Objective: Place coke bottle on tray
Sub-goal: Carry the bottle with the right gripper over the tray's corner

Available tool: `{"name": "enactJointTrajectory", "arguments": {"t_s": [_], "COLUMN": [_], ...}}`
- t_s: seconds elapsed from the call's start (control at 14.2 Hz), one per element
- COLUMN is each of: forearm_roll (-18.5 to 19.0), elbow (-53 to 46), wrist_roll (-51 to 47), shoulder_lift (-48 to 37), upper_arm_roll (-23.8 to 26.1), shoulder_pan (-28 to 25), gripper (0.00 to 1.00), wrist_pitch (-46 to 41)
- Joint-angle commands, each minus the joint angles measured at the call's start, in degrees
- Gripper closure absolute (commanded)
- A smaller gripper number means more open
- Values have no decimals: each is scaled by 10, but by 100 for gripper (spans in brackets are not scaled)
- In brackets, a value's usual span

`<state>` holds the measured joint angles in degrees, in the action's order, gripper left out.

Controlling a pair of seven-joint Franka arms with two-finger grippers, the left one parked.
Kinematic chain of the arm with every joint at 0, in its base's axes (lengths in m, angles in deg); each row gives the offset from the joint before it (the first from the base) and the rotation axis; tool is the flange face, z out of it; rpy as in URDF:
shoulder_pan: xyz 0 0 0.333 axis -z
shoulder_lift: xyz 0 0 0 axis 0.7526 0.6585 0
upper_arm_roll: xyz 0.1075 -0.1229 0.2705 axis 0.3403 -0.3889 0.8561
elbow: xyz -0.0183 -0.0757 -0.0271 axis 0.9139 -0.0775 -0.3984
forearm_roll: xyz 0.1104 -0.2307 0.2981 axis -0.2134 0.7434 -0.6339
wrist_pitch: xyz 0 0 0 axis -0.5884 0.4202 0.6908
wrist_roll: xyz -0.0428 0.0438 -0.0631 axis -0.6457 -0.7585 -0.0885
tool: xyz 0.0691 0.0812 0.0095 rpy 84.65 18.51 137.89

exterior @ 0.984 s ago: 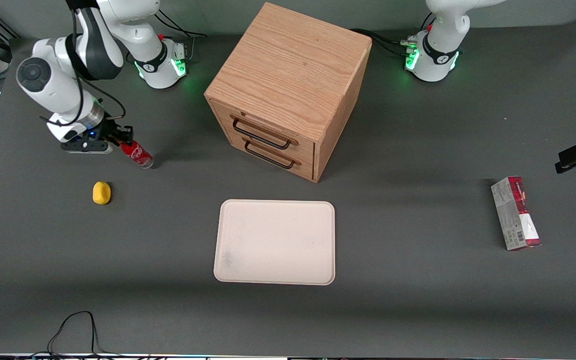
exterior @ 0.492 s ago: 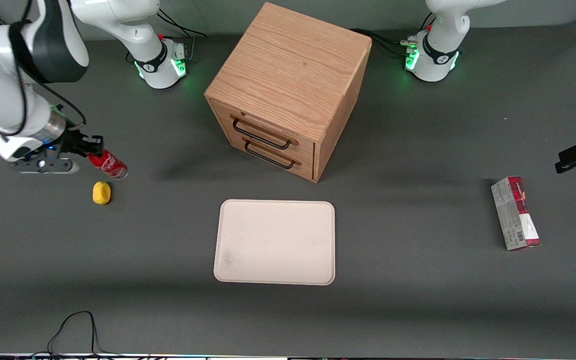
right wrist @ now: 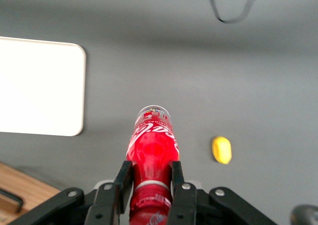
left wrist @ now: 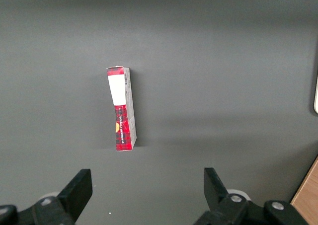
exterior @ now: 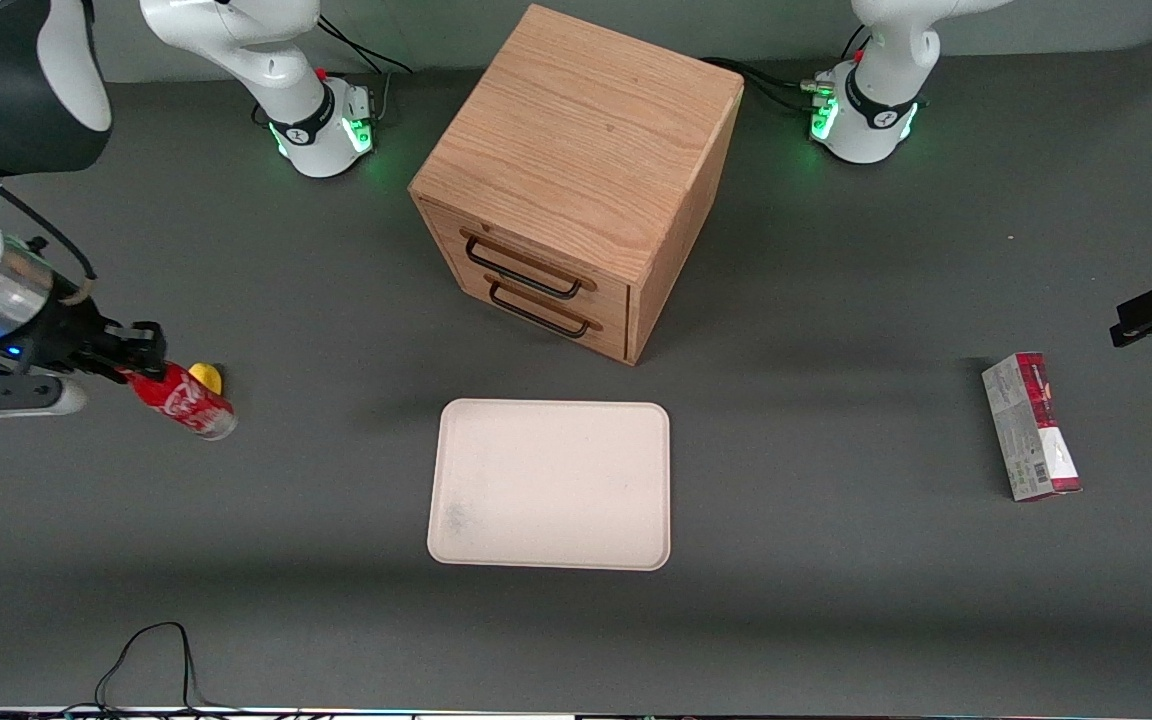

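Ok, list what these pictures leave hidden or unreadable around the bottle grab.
- The coke bottle cap: covered by the gripper in the front view and between its fingers in the right wrist view.
- The lemon: partly hidden by the bottle in the front view.
- The cabinet drawers' contents: both closed.
- The carton print: too small to read.

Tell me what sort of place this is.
Probably a robotics lab test bench: two arm bases bolted to a grey table, the gripper holding a coke bottle above it, and a tray and wooden cabinet as props.
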<state>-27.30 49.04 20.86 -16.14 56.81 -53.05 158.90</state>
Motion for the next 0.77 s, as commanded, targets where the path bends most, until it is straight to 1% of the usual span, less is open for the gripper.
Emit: {"name": "enactJointTrajectory", "arguments": {"t_s": [0.0,0.14,0.21,0.28,0.42,0.49,0.7], "forearm_roll": [-2,0,1,15,71,82,125], "elbow": [-140,-186,-194,-193,-193,-193,-186], "wrist_roll": [-27,-63,-84,-100,-130,-137,-162], "shoulder_lift": [85,137,163,183,238,262,312], "upper_arm_roll": [59,101,113,126,131,130,129], "shoulder_pan": [10,6,1,-12,-49,-62,-82], "gripper": [100,100,100,100,100,100,100], "wrist_pitch": [-40,-30,-12,22,81,113,167]}}
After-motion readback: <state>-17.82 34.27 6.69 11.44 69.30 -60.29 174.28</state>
